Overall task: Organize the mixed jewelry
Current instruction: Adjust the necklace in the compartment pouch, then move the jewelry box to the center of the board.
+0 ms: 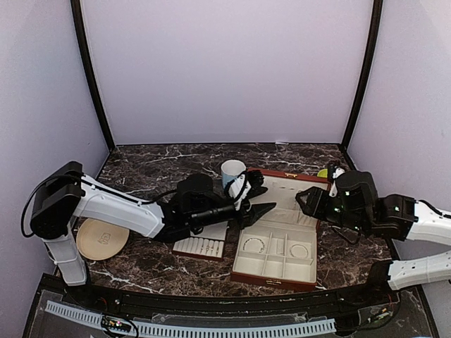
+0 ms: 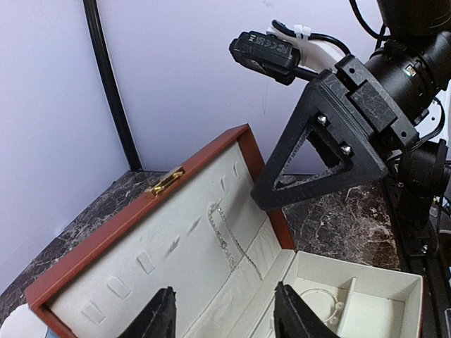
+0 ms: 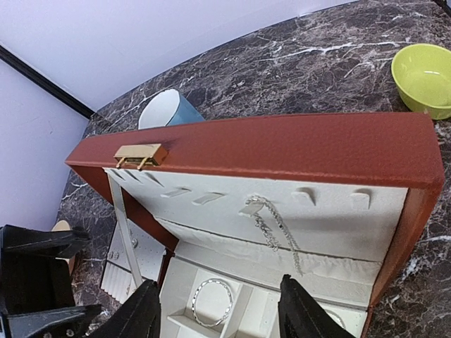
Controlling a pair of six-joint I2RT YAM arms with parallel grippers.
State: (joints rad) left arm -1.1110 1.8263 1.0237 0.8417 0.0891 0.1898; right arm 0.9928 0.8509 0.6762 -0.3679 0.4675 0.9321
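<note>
One chain point(image 3: 271, 225) hangs on the cream lining inside the raised lid point(image 1: 299, 189) of the red-brown box point(image 1: 271, 280). Its long axis runs from a hook near the lid's top edge down toward the hinge. Two round bangles point(image 1: 255, 245) lie flat in the box's base, each in its own compartment, left and right of a middle one. A few tiny silvery pieces point(image 1: 206, 246) sit in the slotted tray point(image 1: 189, 248) just left of the box; their number cannot be told. The left tool point(image 2: 225, 317) points at the lid's lining with its fingers apart and nothing between them. The right tool point(image 3: 222, 317) faces the same lid from the other side, also spread and holding nothing. One cup point(image 1: 232, 171), one green bowl point(image 3: 423, 77) and one tan plate point(image 1: 102, 238) stand on the marble surface point(image 1: 155, 165).
</note>
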